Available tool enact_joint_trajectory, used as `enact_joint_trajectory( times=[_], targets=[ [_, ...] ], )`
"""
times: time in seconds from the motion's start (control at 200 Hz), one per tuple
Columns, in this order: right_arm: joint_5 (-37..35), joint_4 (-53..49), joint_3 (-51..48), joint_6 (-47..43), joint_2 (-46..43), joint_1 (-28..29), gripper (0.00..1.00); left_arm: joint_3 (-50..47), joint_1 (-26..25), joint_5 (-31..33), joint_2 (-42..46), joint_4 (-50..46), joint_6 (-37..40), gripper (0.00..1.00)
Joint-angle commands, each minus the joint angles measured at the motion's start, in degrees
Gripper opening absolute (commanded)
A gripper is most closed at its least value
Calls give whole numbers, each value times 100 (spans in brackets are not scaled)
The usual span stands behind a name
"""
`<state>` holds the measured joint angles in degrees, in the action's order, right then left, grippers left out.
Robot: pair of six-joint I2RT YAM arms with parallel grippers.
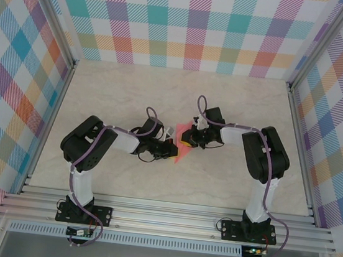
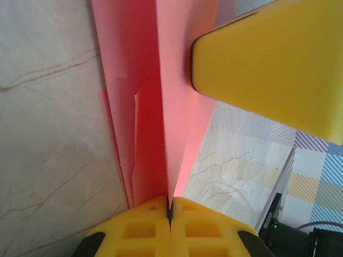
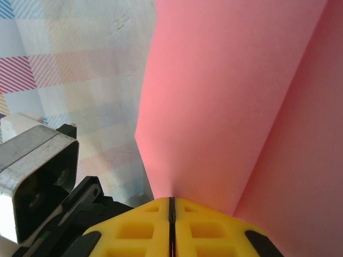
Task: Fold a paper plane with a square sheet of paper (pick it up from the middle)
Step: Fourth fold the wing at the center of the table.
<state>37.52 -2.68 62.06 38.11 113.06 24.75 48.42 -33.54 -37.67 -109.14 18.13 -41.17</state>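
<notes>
Plaid-patterned walls [image 1: 196, 25] in many colours close in the surface [image 1: 132, 92] on its left, far and right sides. The surface itself is pale, marble-veined and bare. Silver aluminium rails [image 1: 166, 219] run along its near edge, where both arm bases are bolted. On the middle of the surface the folded salmon-pink paper [image 1: 179, 156] rests between the arms. The left gripper [image 2: 169, 206] has its yellow jaws pressed together on the paper's layered edge, and the right gripper [image 3: 171, 206] has its jaws pinched on the paper too.
</notes>
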Motion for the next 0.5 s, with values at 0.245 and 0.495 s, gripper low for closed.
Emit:
enact_joint_trajectory(
  times=[0.245,0.495],
  targets=[
    [-85,-205,172,-172,216,12,9,-36,128,-20,-191,44,-120,0],
    [-168,-429,266,-238,421,17,9,-13,137,-13,-123,-158,-65,3]
  ],
)
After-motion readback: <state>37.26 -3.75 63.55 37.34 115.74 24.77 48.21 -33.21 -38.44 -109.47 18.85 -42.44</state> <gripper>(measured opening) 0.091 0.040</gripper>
